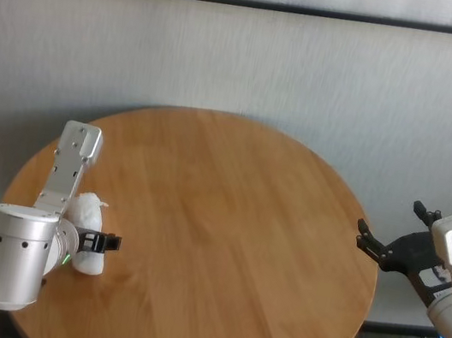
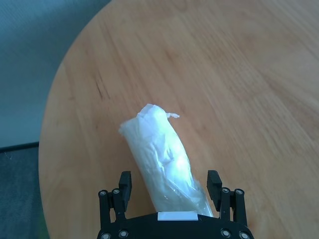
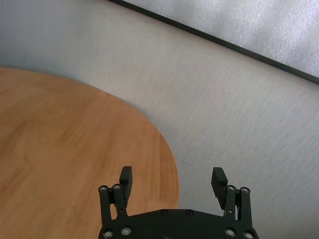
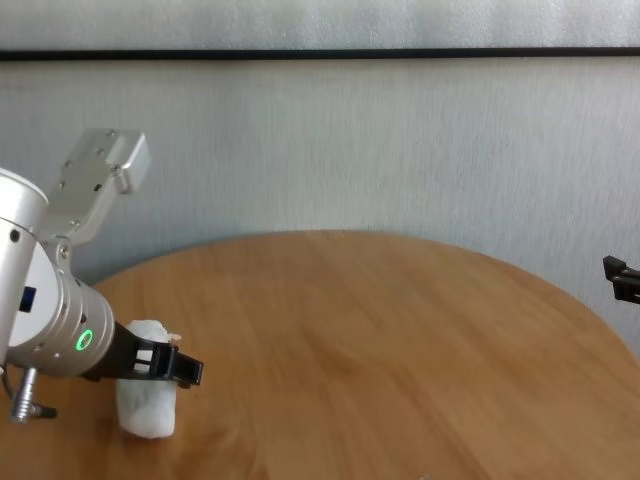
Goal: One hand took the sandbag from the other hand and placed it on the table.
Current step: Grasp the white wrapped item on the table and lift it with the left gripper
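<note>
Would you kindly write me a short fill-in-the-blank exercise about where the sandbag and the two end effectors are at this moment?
1. The sandbag lies between the open fingers of the ____ end effector.
2. The sandbag's colour is ____.
3. The right end effector is open and holds ____.
4. The right end effector hangs at the ____ edge of the round table, as the head view shows.

Missing words: left; white; nothing; right

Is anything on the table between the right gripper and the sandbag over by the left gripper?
Nothing visible. The sandbag lies between the open left gripper's fingers, and only bare table separates it from the open right gripper past the table's right edge.
</note>
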Available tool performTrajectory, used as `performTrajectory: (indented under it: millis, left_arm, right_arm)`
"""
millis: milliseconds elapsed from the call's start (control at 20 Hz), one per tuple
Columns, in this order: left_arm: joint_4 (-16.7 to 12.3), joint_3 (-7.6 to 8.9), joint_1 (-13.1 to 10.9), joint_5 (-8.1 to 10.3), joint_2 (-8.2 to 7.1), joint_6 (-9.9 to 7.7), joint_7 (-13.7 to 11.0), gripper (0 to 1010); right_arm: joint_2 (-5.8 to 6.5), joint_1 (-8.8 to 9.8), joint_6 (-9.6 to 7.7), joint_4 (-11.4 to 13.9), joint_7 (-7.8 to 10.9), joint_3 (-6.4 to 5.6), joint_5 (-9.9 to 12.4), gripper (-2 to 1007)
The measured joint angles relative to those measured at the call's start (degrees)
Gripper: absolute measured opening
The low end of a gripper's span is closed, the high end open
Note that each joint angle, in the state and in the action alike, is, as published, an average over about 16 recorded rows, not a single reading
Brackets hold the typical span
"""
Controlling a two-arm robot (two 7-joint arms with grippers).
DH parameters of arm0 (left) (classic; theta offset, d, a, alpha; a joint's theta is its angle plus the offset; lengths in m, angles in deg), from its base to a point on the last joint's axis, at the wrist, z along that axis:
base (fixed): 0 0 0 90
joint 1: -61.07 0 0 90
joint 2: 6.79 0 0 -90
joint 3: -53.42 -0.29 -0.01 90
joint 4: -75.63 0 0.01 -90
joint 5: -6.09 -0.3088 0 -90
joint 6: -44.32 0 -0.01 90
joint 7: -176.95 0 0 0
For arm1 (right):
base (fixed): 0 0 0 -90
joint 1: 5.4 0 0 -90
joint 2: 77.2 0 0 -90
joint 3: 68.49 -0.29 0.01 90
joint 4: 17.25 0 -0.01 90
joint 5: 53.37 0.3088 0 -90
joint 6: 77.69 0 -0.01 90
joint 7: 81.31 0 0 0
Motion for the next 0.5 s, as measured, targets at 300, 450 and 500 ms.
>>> performTrajectory:
  millis: [300,450,500]
  left_arm:
    - [0.6,0.26,0.2,-0.36,0.48,-0.18,0.0,1000]
    - [0.7,0.37,0.3,-0.42,0.63,-0.23,0.0,1000]
    - [0.7,0.39,0.3,-0.43,0.65,-0.23,0.0,1000]
  right_arm:
    - [0.0,0.0,0.0,0.0,0.0,0.0,0.0,1000]
    - [0.0,0.0,0.0,0.0,0.0,0.0,0.0,1000]
    - [0.0,0.0,0.0,0.0,0.0,0.0,0.0,1001]
